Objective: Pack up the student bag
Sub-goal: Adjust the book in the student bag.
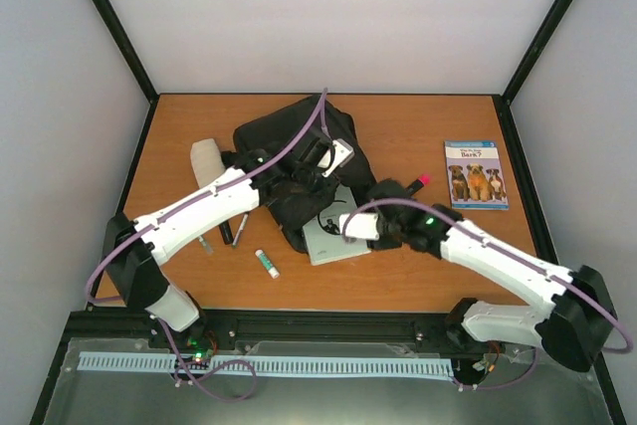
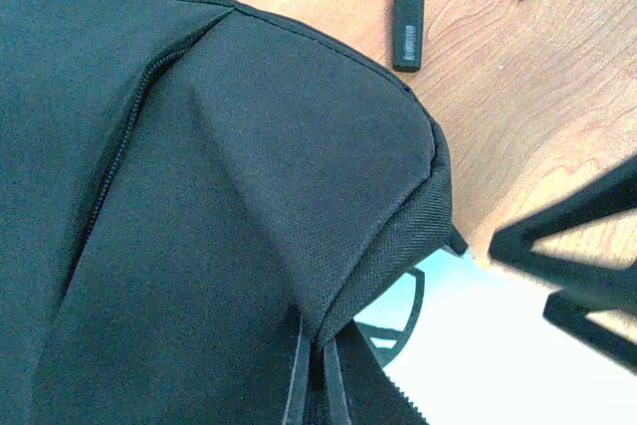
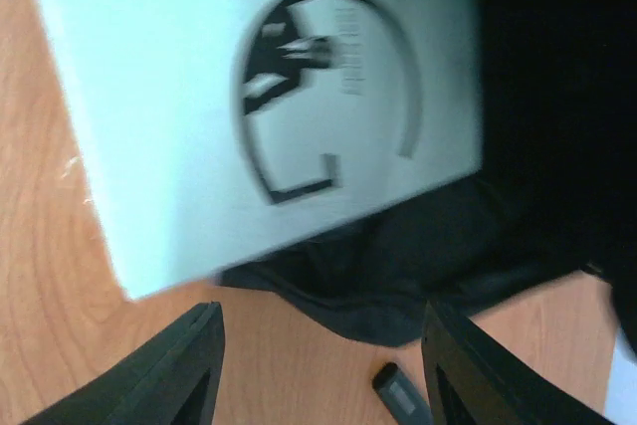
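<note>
Student bag (image 1: 277, 136), one, clamped in left claw (image 2: 317, 380); right claw (image 3: 323, 365) apart beside one white booklet (image 3: 199, 126).

left arm (image 1: 199, 211): stretched from near-left up toward the middle
left gripper (image 2: 317, 380): pinched tight
right arm (image 1: 498, 256): reaching left from near-right, pretty low
right gripper (image 3: 323, 370): fingers spread apart

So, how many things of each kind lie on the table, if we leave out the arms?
bag: 1
books: 2, dog book and white book
highlighter: 1
glue stick: 1
pens: 2
beige roll: 1
small pale stick, kind unclear: 1
Total: 9
</note>
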